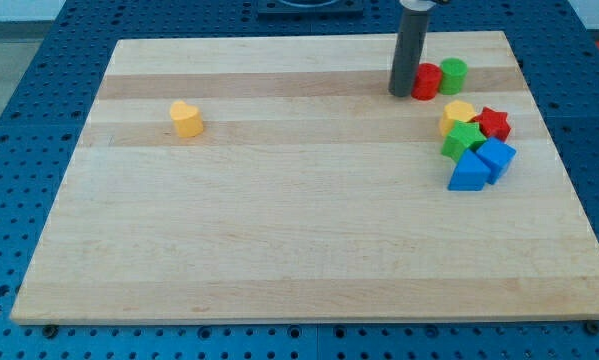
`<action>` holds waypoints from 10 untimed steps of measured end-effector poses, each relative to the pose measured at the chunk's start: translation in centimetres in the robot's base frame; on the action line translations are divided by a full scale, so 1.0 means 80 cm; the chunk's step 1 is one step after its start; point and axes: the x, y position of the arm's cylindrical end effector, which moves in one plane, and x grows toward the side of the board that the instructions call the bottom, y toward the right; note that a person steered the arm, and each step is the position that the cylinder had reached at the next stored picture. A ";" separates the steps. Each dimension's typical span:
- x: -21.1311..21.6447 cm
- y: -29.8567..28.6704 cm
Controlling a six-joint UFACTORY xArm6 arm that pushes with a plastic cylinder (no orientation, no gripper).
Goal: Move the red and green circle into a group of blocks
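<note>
Red circle (426, 81) and green circle (453, 75) sit touching near the worktop's (279, 230) top right, immediately right of my tip (401, 94), a bare rod with no pincer, while the block cluster (476, 140) lies just below them.

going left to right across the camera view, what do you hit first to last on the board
yellow heart block → my tip, touching the left of the red circle → green circle. The cluster below them (yellow, green, red and blue blocks) overlaps these in left-right position, so I leave it out of the order.
</note>
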 end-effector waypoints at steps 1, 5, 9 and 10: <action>-0.031 -0.031; 0.003 0.024; 0.007 0.005; -0.029 0.040</action>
